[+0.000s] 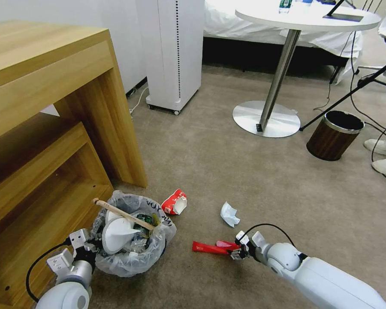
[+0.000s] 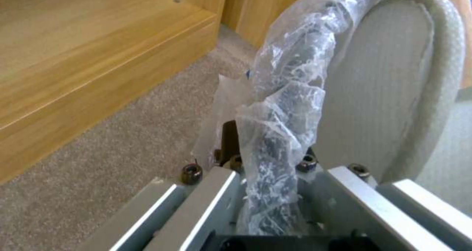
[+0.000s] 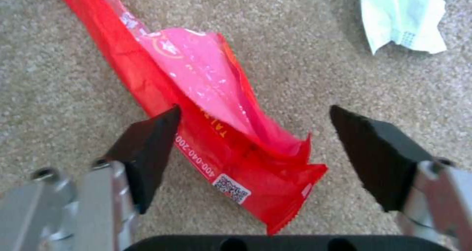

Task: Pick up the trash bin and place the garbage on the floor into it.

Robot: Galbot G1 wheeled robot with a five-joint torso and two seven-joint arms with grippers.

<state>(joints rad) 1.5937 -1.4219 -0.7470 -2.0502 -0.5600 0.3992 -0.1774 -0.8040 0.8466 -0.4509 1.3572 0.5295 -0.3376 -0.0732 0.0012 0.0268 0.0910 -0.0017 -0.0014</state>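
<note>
We hold trash bin (image 1: 131,234) rim, left gripper (image 2: 268,192) pinching it; slipper (image 1: 116,234), stick (image 1: 123,213) inside. Right gripper (image 3: 253,133) spread over red wrapper (image 3: 206,107); paper scrap (image 1: 229,213) and far red packet (image 1: 174,201) remain on floor (image 1: 244,171).

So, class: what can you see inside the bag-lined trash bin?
Inside the trash bin: a white slipper, a wooden stick across the rim, and something green-labelled. Anything beneath them is covered.
</note>
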